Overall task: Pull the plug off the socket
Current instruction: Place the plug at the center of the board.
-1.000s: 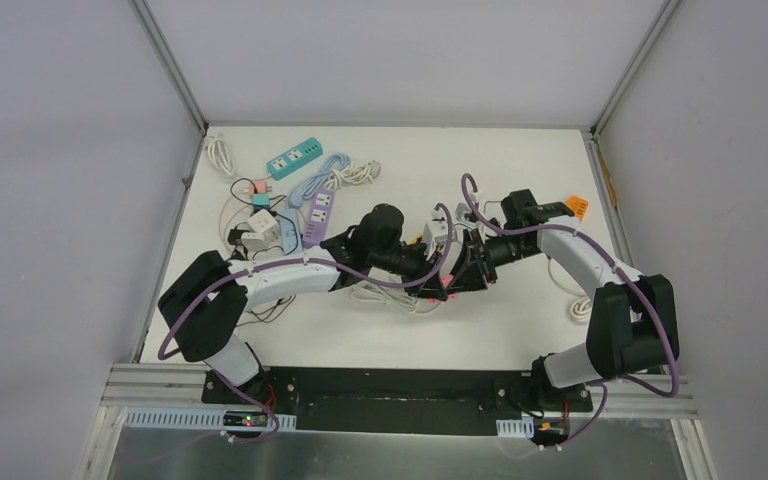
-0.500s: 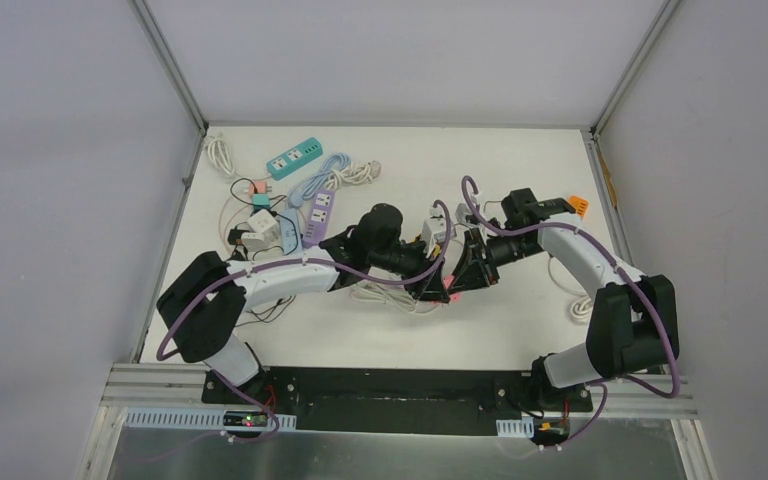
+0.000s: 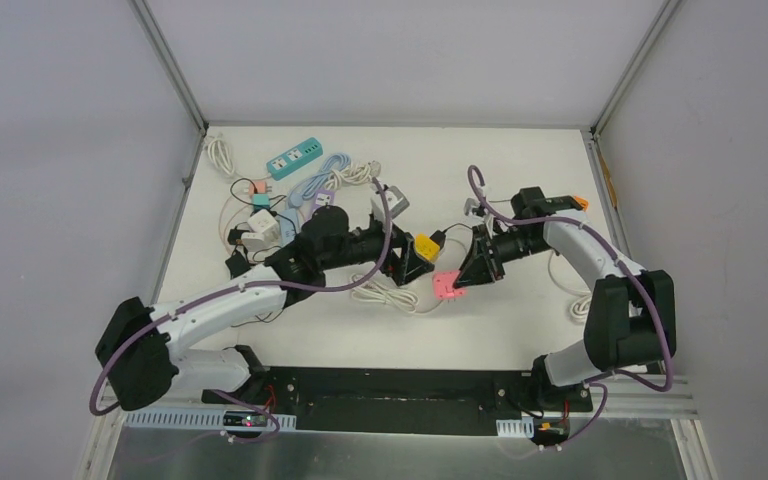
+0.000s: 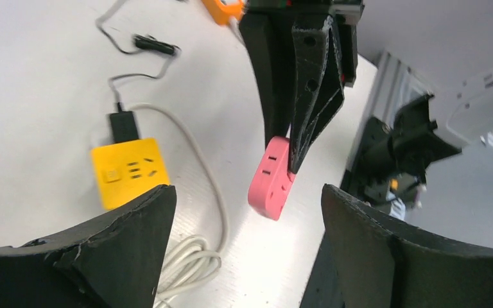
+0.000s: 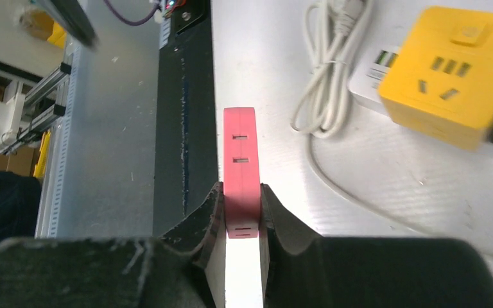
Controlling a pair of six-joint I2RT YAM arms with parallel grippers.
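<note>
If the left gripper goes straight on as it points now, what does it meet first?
Most likely the pink socket held by the right gripper, centred ahead of the left gripper. Depth is unclear; the yellow socket lies to one side.

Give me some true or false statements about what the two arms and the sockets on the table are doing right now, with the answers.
1. The right jaws are clamped on the pink adapter. True.
2. The left jaws hold the yellow socket. False: they are open with nothing between them, and the socket lies on the table.
3. A black plug sits against the yellow socket. True.
4. The teal power strip lies beside the arm bases. False: it lies near the table's far left corner.
</note>
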